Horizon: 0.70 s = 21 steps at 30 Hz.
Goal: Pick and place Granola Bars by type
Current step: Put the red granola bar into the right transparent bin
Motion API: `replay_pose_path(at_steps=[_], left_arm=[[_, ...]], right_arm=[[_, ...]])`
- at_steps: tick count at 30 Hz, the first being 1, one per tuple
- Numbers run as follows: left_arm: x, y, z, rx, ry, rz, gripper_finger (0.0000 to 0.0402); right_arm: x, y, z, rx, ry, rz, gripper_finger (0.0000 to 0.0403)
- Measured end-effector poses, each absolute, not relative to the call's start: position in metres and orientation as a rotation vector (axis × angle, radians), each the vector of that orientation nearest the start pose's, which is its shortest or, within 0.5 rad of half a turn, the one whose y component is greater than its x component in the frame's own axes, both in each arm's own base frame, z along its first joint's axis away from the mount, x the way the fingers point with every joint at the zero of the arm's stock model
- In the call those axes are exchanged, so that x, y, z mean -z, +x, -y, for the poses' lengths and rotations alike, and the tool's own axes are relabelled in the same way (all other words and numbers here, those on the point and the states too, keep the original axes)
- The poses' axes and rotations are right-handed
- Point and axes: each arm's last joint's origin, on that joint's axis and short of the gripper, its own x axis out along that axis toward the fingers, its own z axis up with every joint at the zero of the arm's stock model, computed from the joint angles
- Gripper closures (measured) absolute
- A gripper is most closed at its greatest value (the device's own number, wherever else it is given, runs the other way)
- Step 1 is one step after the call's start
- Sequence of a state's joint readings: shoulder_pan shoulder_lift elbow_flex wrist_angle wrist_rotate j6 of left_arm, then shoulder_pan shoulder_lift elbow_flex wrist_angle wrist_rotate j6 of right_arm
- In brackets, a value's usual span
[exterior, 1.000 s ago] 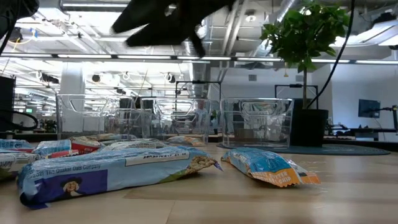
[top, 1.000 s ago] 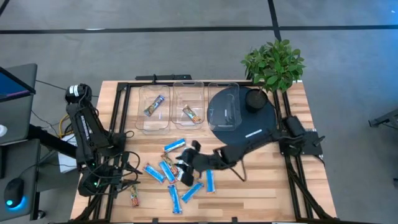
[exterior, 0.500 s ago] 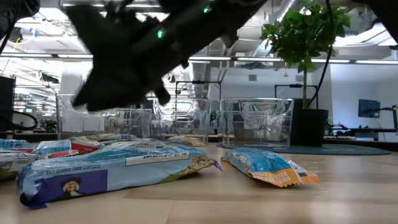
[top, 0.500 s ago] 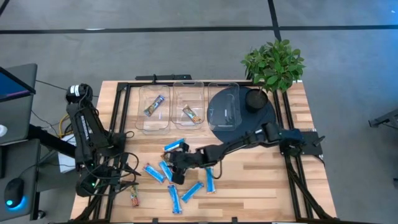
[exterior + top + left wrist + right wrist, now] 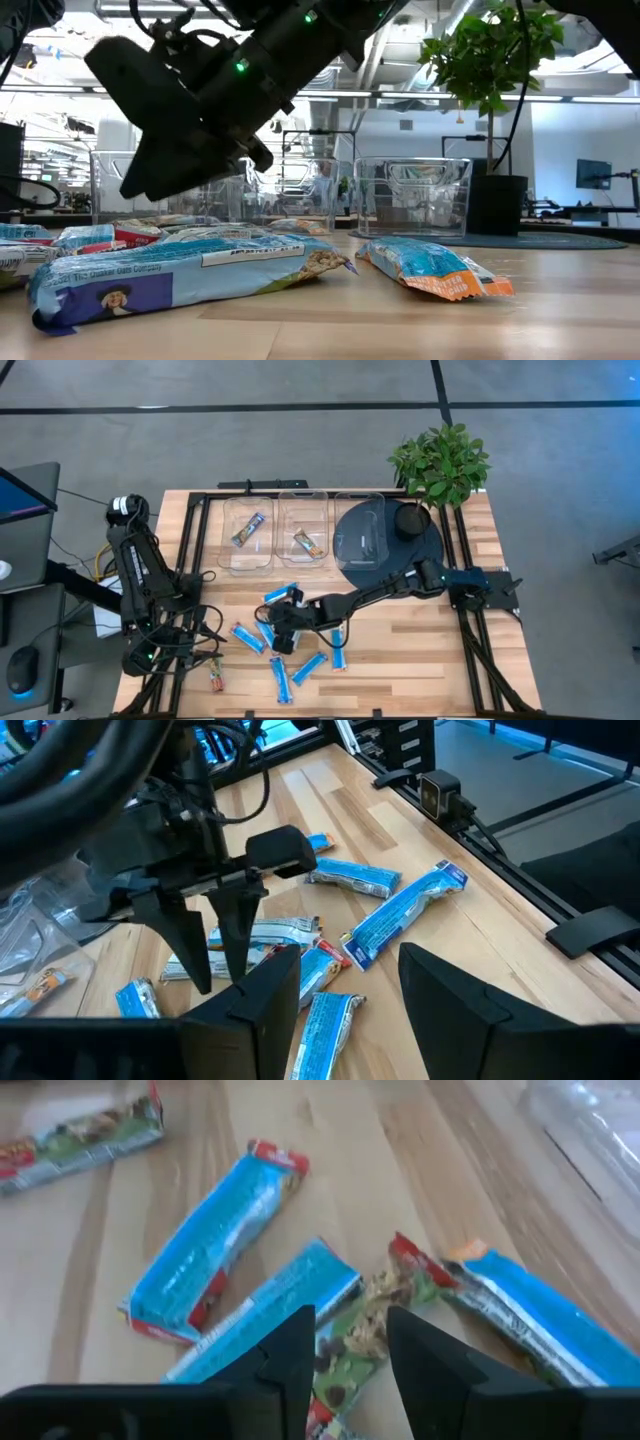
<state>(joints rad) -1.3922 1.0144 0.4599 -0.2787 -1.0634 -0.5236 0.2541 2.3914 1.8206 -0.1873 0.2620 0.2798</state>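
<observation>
High view puts the right gripper [image 5: 281, 632] stretched out low over the loose heap of Granola Bars [image 5: 285, 645] on the table [image 5: 400, 660], presumably to pull one out for sorting. In the right wrist view its fingers [image 5: 290, 1355] stand slightly parted with nothing between them, and directly ahead of the tips lies a green-and-silver bar [image 5: 375, 1325], wedged between blue bars [image 5: 215, 1235] on either side. That bar looks like the target, since it differs from its neighbours. Beyond the gripper stand three clear bins [image 5: 303, 530]; two hold a bar each, which fits sorting by type. The left gripper [image 5: 340, 985] waits open, off to the side of the heap. From the level camera the arm blocks much of the bins, and which bar sits under the fingertips cannot be told there.
</observation>
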Motion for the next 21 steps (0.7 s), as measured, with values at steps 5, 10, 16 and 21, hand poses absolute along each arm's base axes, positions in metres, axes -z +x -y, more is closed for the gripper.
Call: replay_pose_path(at_steps=[5,10,16,21], left_arm=[[-0.189,0.056,0.168,0.220,0.273,-0.343,0.0235],[-0.189,0.056,0.168,0.220,0.273,-0.343,0.0235],[-0.189,0.056,0.168,0.218,0.275,-0.341,0.0235],[-0.189,0.056,0.168,0.219,0.277,-0.341,0.0235]], right_arm=[[-0.132,0.505,-0.124,0.116,0.072,-0.749,0.0248],[-0.132,0.505,-0.124,0.116,0.073,-0.748,0.0206],[-0.129,0.503,-0.125,0.113,0.070,-0.759,0.0184],[-0.129,0.501,-0.134,0.088,0.045,-0.763,0.0187]])
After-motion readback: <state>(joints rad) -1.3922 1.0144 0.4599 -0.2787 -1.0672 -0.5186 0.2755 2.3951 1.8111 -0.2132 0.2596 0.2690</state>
